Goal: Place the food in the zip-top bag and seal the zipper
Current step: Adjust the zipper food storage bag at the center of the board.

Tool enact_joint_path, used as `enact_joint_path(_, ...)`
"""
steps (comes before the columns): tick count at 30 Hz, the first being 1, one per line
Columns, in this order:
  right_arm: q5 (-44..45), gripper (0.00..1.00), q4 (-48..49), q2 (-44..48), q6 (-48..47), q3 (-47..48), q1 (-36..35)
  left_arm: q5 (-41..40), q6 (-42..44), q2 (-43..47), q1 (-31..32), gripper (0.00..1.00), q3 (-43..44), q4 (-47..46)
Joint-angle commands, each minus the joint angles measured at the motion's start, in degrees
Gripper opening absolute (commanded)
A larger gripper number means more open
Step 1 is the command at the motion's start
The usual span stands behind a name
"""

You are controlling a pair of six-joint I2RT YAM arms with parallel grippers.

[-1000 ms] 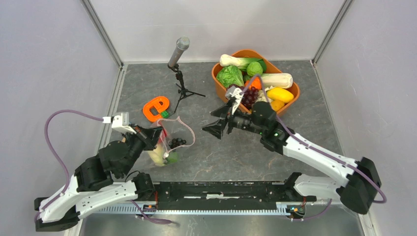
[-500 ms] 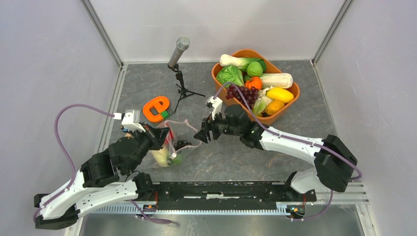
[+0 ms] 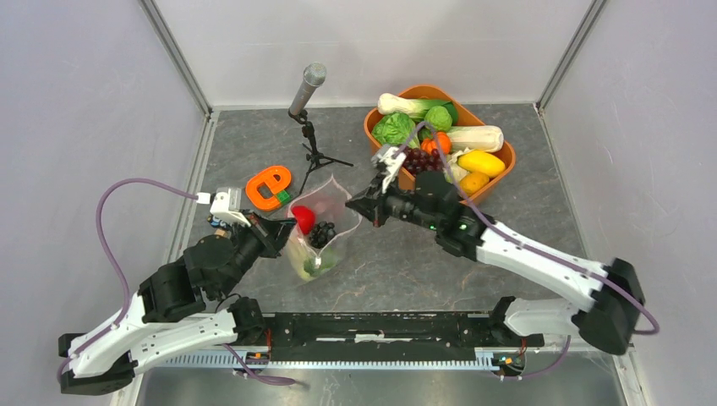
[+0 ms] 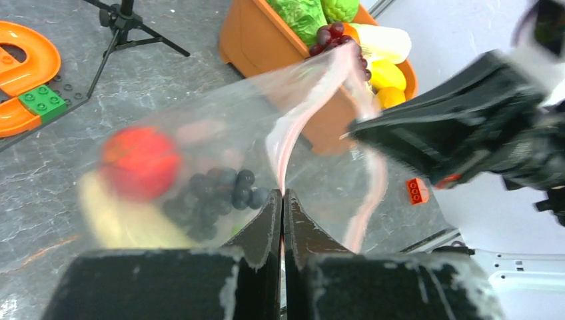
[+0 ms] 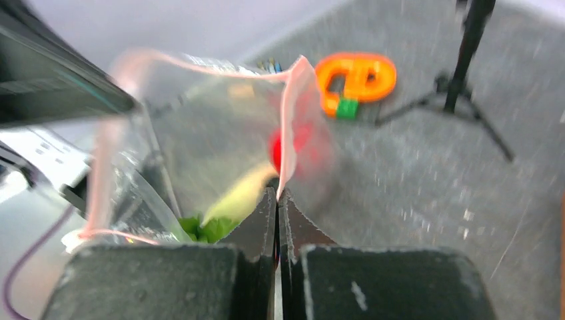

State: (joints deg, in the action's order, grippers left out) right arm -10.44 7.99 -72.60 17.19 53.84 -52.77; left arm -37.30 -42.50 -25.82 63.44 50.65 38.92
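Note:
The clear zip-top bag point(image 3: 325, 233) hangs stretched between both grippers, its mouth open. My left gripper point(image 4: 282, 193) is shut on the pinkish zipper point(image 4: 288, 130) at one side. The right gripper point(image 5: 277, 192) pinches the same zipper point(image 5: 291, 113) at the opposite side of the mouth. Inside the bag lie a red piece point(image 3: 303, 218), a dark grape bunch point(image 3: 323, 231), a yellow piece point(image 4: 126, 220) and a green piece point(image 3: 314, 266). In the top view the left gripper point(image 3: 286, 228) is at the bag's left and the right gripper point(image 3: 353, 205) at its upper right.
An orange tub point(image 3: 506, 161) at the back right holds more food point(image 3: 440, 135). A microphone on a tripod point(image 3: 309, 93) stands behind the bag. An orange toy piece with a green brick point(image 3: 269, 186) lies left of it. A small orange brick point(image 4: 414, 190) lies on the table.
The right gripper came in open, shut on the bag's edge and pulled it up and to the right. The bag now stands opened out, with the red piece showing.

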Motion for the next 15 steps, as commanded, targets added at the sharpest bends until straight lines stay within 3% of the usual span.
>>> enact_joint_path(1,-4.92,0.0,4.19,7.31,-3.42,7.88,0.0,1.15,2.03,0.78,-0.02,0.02,0.41,-5.3)
enact_joint_path(4,-11.11,0.0,5.32,6.38,-2.22,8.65,0.04,-0.6,2.6,1.6,0.03,0.02,0.09,-5.55)
enact_joint_path(11,-2.38,0.0,-0.83,4.12,-3.8,8.74,-0.03,-1.24,1.91,1.22,0.02,0.02,-0.78,-2.91)
enact_joint_path(15,-4.86,0.0,1.51,5.09,-4.96,8.63,-0.05,1.11,2.75,-2.04,0.01,0.02,1.36,-1.74)
